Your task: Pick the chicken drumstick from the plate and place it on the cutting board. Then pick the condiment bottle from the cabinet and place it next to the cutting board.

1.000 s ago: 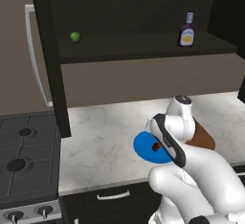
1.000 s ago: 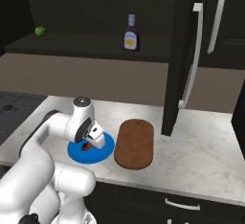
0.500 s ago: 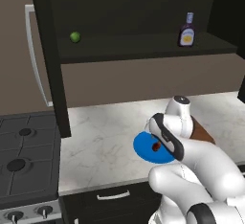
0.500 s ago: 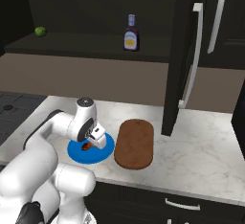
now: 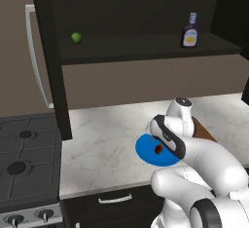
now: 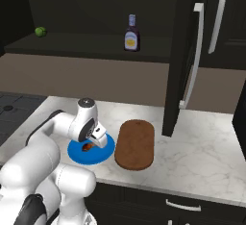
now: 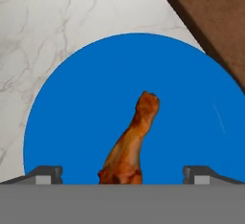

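The small reddish-brown chicken drumstick (image 7: 130, 144) lies near the middle of the bright-blue plate (image 7: 67, 117) on the marble counter. My gripper (image 7: 122, 175) hangs low over it, open, a fingertip on either side of the meat and not touching it. From the base cameras the drumstick (image 6: 88, 146) shows on the plate (image 6: 103, 152) just under the hand (image 6: 96, 136). The dark-brown cutting board (image 6: 136, 143) lies right beside the plate. The condiment bottle (image 6: 131, 34) stands upright on the shelf of the dark cabinet (image 6: 96, 43).
A small green fruit (image 5: 76, 38) sits on the same shelf, far to the left. A gas hob (image 5: 24, 161) adjoins the counter on the left. An open cabinet door (image 6: 180, 56) with a silver handle hangs right of the board. Drawers (image 5: 114, 200) run under the counter.
The hand has shifted a little forward, at about the same height. Its jaws have stayed open.
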